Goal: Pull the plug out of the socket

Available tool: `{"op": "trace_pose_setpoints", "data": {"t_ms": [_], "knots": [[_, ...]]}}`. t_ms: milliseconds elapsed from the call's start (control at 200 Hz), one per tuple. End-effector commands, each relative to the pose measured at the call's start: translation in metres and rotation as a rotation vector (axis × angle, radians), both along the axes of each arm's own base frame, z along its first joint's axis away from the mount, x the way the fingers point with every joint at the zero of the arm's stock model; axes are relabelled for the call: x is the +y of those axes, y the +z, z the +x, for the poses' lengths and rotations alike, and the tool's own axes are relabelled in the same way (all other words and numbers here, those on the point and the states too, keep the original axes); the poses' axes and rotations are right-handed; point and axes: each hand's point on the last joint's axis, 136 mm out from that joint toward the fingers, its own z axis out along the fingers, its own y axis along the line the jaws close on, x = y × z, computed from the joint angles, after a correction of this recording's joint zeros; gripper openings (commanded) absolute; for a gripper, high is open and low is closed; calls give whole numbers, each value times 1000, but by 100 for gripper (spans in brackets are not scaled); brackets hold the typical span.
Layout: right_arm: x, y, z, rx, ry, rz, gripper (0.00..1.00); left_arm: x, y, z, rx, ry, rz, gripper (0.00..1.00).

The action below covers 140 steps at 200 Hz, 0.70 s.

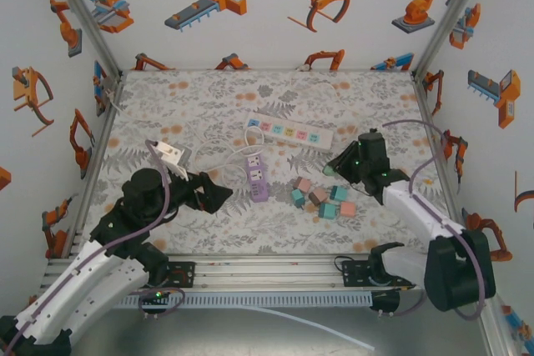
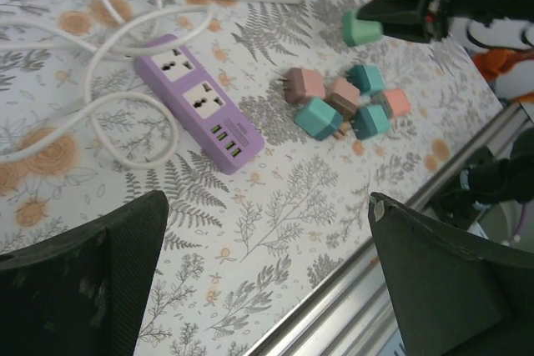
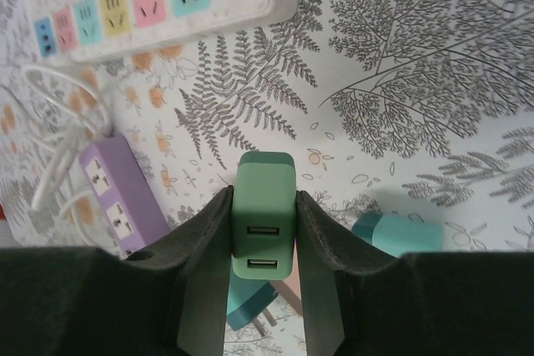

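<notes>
Your right gripper (image 3: 264,199) pinches the green plug (image 3: 264,235), seemingly lifted, just right of the white power strip (image 1: 289,132); your left gripper (image 2: 267,206) hangs spread near the purple socket strip (image 2: 200,102).

We take this for a robotics lab test cell rather than a home or shop. White walls (image 1: 267,39) printed with cartoon robot arms (image 1: 209,2) box in the desk (image 1: 192,97) on three sides, framed by bare aluminium posts (image 1: 83,7). The left arm (image 1: 92,277) and right arm (image 1: 417,210) are bolted to a metal rail (image 1: 267,271) at the near edge and trail purple cables (image 1: 166,188). On the leaf-patterned cloth we see loose props: a white power strip (image 1: 292,132), a purple power strip (image 1: 257,177) and a heap of coloured plug adapters (image 1: 321,198).
</notes>
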Motion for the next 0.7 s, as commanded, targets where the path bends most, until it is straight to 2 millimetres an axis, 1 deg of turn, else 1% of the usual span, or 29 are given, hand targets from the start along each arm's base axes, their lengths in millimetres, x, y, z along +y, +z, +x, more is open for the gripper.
{"op": "trace_pose_setpoints", "data": {"t_ms": [0,90,175,210,315,406,491,556,636,696], "knots": [[25,-6,12,-34,213,37,1,-19,0,-12,-15,-139,11,97],[35,-18,17,8,284,95,6,-27,-2,-13,-2,-178,22,97],[38,-28,17,26,295,111,11,-26,-7,-7,7,-144,52,97],[37,-31,16,27,285,106,14,-26,-9,-6,7,-129,64,97],[28,-40,10,52,251,73,31,-25,-13,-4,-5,-111,86,97],[20,-44,4,77,228,37,40,-21,-16,0,-12,-73,106,97],[13,-41,1,70,204,0,47,-15,-18,6,-18,-26,126,97],[9,-34,2,48,191,-21,50,-14,-18,7,-29,-17,130,97],[5,-22,5,21,188,-44,51,-17,-12,4,-51,-42,119,97],[4,-9,8,-11,182,-58,52,-21,-8,1,-66,-70,109,97]]}}
